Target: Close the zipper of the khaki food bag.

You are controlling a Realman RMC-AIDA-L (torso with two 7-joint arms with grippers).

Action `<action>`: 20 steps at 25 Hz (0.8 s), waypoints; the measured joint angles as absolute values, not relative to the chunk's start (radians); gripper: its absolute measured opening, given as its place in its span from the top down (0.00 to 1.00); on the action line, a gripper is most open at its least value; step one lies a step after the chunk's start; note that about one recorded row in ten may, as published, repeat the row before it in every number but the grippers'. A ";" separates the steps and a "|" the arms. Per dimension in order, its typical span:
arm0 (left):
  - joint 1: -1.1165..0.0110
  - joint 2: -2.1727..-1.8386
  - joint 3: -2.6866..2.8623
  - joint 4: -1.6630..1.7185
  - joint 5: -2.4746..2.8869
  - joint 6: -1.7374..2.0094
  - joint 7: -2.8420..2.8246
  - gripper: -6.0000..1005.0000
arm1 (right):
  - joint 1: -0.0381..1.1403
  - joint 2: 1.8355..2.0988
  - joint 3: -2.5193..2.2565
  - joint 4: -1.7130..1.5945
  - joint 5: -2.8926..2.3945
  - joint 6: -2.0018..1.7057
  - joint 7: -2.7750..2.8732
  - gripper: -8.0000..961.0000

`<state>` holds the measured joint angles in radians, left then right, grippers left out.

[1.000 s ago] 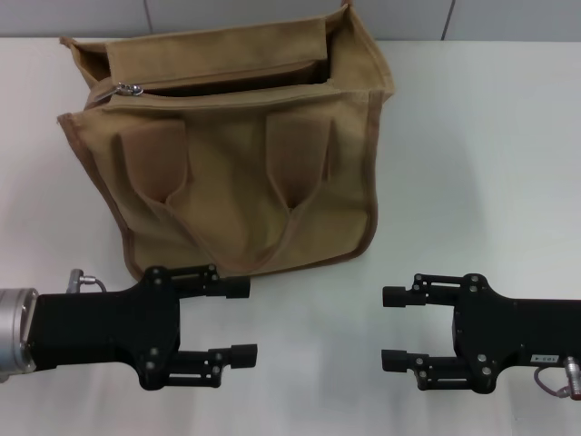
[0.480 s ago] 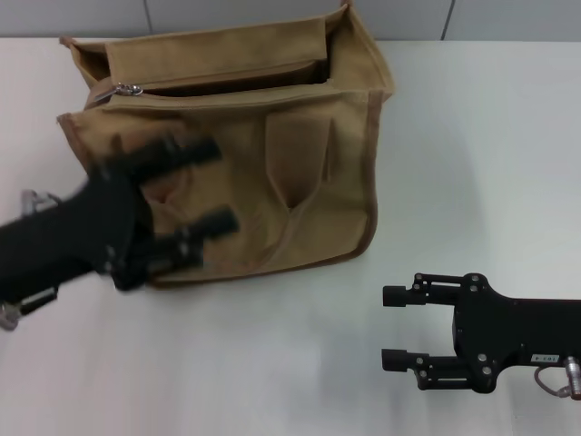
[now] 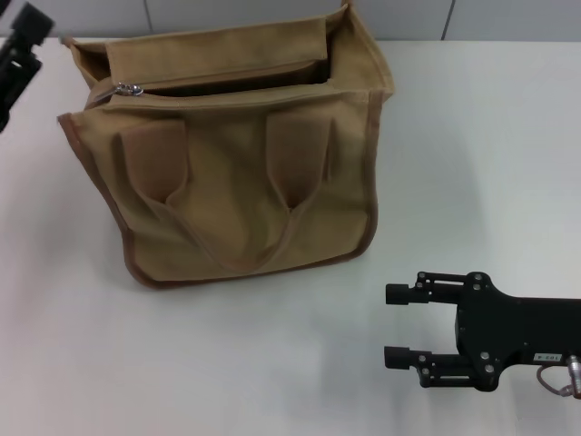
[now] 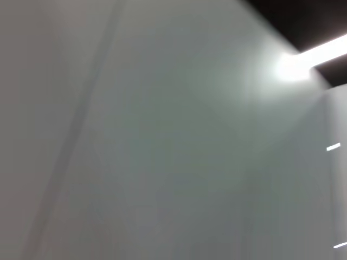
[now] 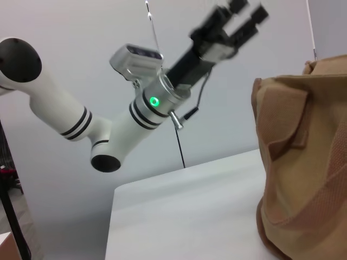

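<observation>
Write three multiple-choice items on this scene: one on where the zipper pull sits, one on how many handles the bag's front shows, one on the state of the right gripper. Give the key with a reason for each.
1. Where is the zipper's metal pull on the khaki food bag?
A. At the end of the top panel on the robot's left
B. At the end on the robot's right
C. Midway along

2. How many looped handles show on the bag's front face?
A. One
B. Two
C. Four

3. What is the right gripper doing?
A. Shut on a handle
B. Shut on the pull
C. Open, holding nothing

Key: 1 A, the zipper has its silver pull at the left end of the khaki food bag, with the opening gaping to its right. 2 A, one handle hangs there. 3 C, the right gripper sits on the table, fingers apart, clear of the bag. The left gripper is raised beyond the bag's left corner.
</observation>
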<state>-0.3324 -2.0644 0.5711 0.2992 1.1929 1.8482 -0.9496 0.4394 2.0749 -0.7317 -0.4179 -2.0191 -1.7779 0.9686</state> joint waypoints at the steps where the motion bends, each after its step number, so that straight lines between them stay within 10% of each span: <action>1: -0.327 -2.062 0.562 0.300 1.194 1.811 -0.950 0.25 | 0.439 2.074 -0.732 -0.418 -2.019 -1.778 0.969 0.26; 20: -0.278 -1.964 0.564 0.386 1.517 1.625 -0.919 0.26 | 0.439 2.069 -0.730 -0.421 -2.018 -1.778 0.971 0.26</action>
<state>-0.2784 -1.9638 0.5640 0.3857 1.5166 1.6249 -0.9188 0.4387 2.0693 -0.7301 -0.4205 -2.0178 -1.7778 0.9712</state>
